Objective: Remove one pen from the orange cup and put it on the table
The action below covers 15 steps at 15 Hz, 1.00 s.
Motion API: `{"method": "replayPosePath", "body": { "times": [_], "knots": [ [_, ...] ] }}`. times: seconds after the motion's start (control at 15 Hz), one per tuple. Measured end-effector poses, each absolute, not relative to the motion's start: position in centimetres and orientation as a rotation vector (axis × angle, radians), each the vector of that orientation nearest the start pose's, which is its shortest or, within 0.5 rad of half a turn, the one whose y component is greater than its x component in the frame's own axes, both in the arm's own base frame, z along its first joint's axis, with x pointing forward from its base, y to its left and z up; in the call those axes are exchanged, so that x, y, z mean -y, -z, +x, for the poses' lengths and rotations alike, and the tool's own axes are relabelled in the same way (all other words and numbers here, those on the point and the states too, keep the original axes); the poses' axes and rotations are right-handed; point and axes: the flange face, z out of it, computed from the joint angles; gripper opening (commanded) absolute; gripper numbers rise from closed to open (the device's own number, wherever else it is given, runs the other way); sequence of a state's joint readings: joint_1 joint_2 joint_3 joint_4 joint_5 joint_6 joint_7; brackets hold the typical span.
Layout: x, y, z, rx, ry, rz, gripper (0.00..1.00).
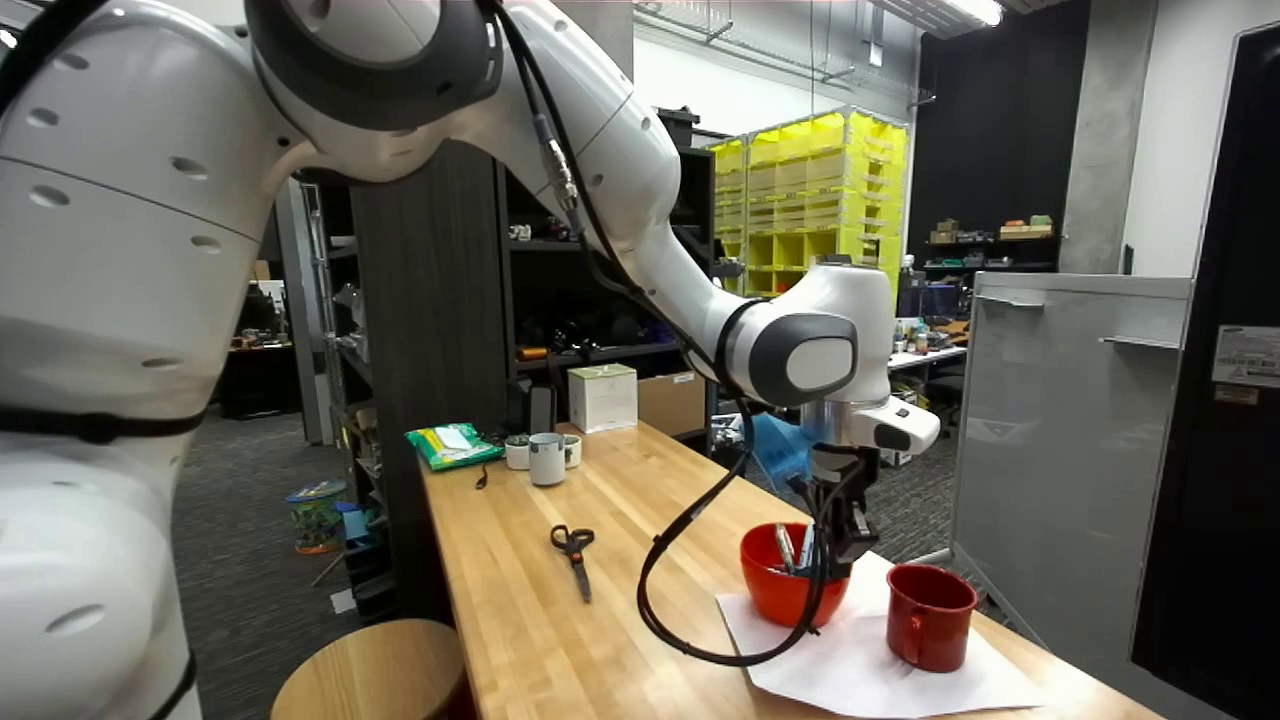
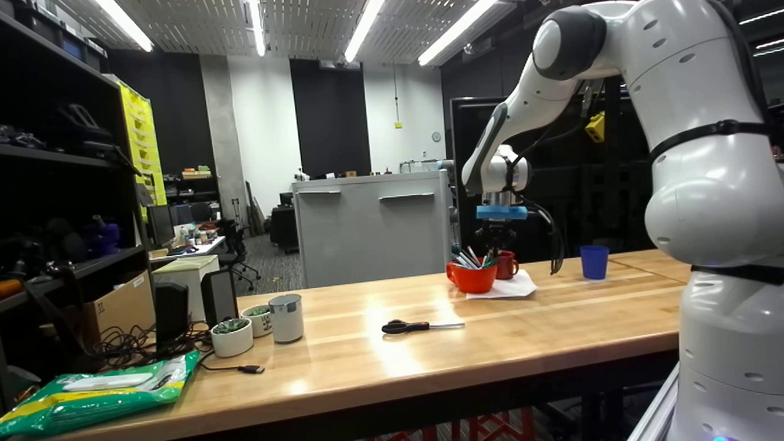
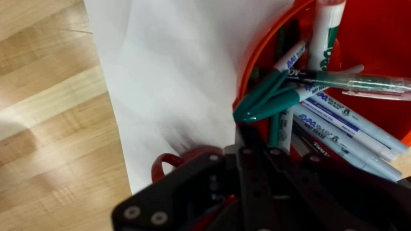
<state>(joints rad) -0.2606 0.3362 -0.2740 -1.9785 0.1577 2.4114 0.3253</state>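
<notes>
The gripper point(image 3: 248, 132) is hanging at the rim of the cup point(image 2: 474, 282); inside, the nearest pens point(image 3: 273, 107) are lying right beside the gripper. Its jaws are showing dark and are shut, but I cannot tell whether they are pinching one.

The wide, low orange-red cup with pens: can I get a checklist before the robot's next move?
1. Orange-red cup upright: ok.
2. Black gripper at its rim: ok.
3. Grip on a slim white teal-capped pen: cannot tell, jaws shut but blurred there.
4. Pens lying apart: not ok, several cross.
5. Dark red handled mug out of the way: perhaps not ok, standing near the cup.
6. Landing spot: ok, light-brown wooden tabletop shows nearby.
</notes>
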Motion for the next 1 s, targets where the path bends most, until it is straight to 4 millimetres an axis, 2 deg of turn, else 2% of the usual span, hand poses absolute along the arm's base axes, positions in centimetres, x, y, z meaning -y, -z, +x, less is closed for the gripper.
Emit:
{"method": "replayPosePath", "body": {
  "times": [0.4, 0.47, 0.6, 1.0],
  "knots": [
    [30.0, -31.7, 54.2, -1.387, 0.231, -2.825, 0.00],
    [29.9, -31.8, 54.2, -1.381, 0.238, -2.831, 0.25],
    [29.8, -32.1, 54.0, -1.372, 0.250, -2.841, 0.30],
    [29.5, -32.7, 53.3, -1.359, 0.255, -2.851, 0.69]
  ]
}}
